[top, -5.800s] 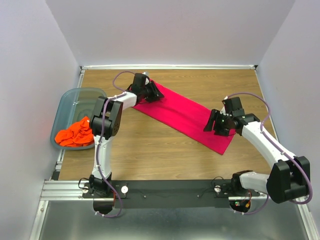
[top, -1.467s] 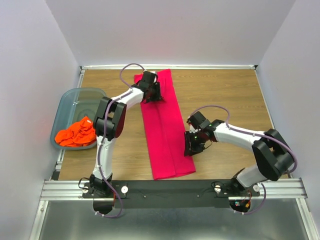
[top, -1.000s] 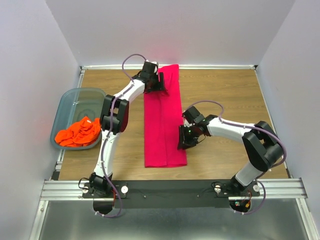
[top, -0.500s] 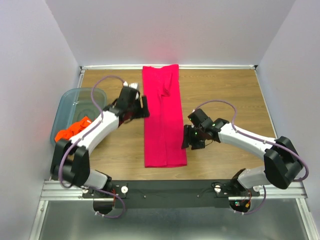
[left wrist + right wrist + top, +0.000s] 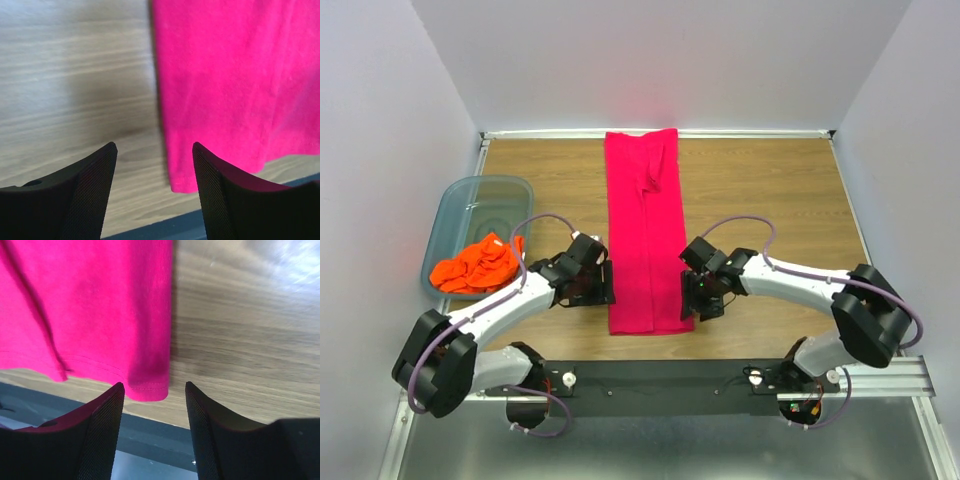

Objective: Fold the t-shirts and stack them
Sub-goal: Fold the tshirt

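Observation:
The magenta-pink t-shirt [image 5: 643, 235] lies flat as a long narrow strip running from the table's back edge to its front. My left gripper [image 5: 607, 284] hovers open just left of the shirt's near end; in the left wrist view the gripper [image 5: 154, 167] frames bare wood and the shirt's [image 5: 235, 75] near left corner. On the other side, my right gripper [image 5: 693, 297] is open beside the near right corner; the right wrist view has the hemmed corner of the shirt [image 5: 90, 300] lying just beyond that gripper [image 5: 152, 402]. The orange t-shirt [image 5: 470, 268] is bunched in the bin.
A translucent blue-grey bin [image 5: 480, 200] sits at the table's left edge. The black mounting rail [image 5: 650, 385] runs along the near edge just below the shirt's hem. Bare wooden table [image 5: 770, 190] spreads right of the shirt.
The shirt was swung from diagonal to straight and released. In the last half second my left gripper moved from beside the shirt's middle to the near left corner; the right edged nearer the near right corner.

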`<move>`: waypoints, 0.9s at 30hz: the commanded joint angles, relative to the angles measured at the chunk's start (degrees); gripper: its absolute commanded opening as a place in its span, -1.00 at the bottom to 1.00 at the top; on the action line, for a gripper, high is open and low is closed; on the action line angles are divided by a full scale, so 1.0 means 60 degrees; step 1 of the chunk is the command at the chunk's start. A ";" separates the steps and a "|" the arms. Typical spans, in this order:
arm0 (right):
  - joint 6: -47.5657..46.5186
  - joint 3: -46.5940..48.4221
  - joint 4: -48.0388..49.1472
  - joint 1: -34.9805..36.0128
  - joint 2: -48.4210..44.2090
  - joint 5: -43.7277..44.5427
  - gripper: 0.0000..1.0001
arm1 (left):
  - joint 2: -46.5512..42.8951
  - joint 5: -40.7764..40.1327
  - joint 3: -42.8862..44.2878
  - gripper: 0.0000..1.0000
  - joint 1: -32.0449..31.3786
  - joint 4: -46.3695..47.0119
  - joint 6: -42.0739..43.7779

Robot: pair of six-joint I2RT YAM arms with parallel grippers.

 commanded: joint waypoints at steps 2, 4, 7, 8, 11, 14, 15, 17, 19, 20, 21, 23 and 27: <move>0.0476 0.0010 -0.0169 0.0447 0.0617 0.0455 0.18 | -0.0081 -0.0069 -0.0051 0.44 -0.0358 -0.0493 -0.0556; 0.0549 0.0054 -0.0169 0.0505 0.0749 0.0587 0.17 | 0.0064 -0.0084 -0.0037 0.44 -0.0446 -0.0493 -0.0557; 0.0681 0.0025 -0.0155 0.0608 0.0881 0.0719 0.06 | 0.0371 -0.0099 0.0109 0.44 -0.0695 -0.0581 -0.0542; 0.0711 -0.0047 -0.0155 0.0652 0.0896 0.0719 0.00 | 0.0460 -0.0142 0.0153 0.43 -0.0782 -0.0625 -0.0556; 0.0755 -0.0194 -0.0169 0.0667 0.0940 0.1071 -0.19 | 0.0709 -0.0099 0.0256 0.44 -0.0900 -0.0799 -0.0586; 0.0784 -0.0311 -0.0169 0.0696 0.0925 0.1115 -0.49 | 0.0754 -0.0230 0.0417 0.44 -0.1047 -0.0976 -0.0776; 0.0784 -0.0341 -0.0169 0.0696 0.0882 0.1129 -0.58 | 0.0739 -0.0231 0.0447 0.44 -0.1076 -0.1020 -0.0805; 0.0784 -0.0370 -0.0184 0.0696 0.0823 0.1144 -0.83 | 0.0754 -0.0231 0.0418 0.44 -0.1120 -0.1064 -0.0893; 0.0769 -0.0414 -0.0184 0.0696 0.0663 0.1202 -0.98 | 0.0812 -0.0202 0.0403 0.43 -0.1149 -0.1108 -0.0966; 0.0784 -0.0458 -0.0213 0.0696 0.0604 0.1232 -0.99 | 0.0827 -0.0158 0.0403 0.42 -0.1280 -0.1123 -0.1025; 0.0799 -0.0502 -0.0228 0.0696 0.0574 0.1275 -0.99 | 0.0813 -0.0114 0.0388 0.42 -0.1339 -0.1123 -0.1141; 0.0770 -0.0619 -0.0243 0.0681 0.0545 0.1320 -0.99 | 0.0769 -0.0084 0.0417 0.40 -0.1514 -0.1210 -0.1273; 0.0653 -0.0590 -0.0257 0.0681 0.0501 0.1349 -0.99 | 0.0826 -0.0011 0.0433 0.40 -0.1954 -0.1299 -0.1770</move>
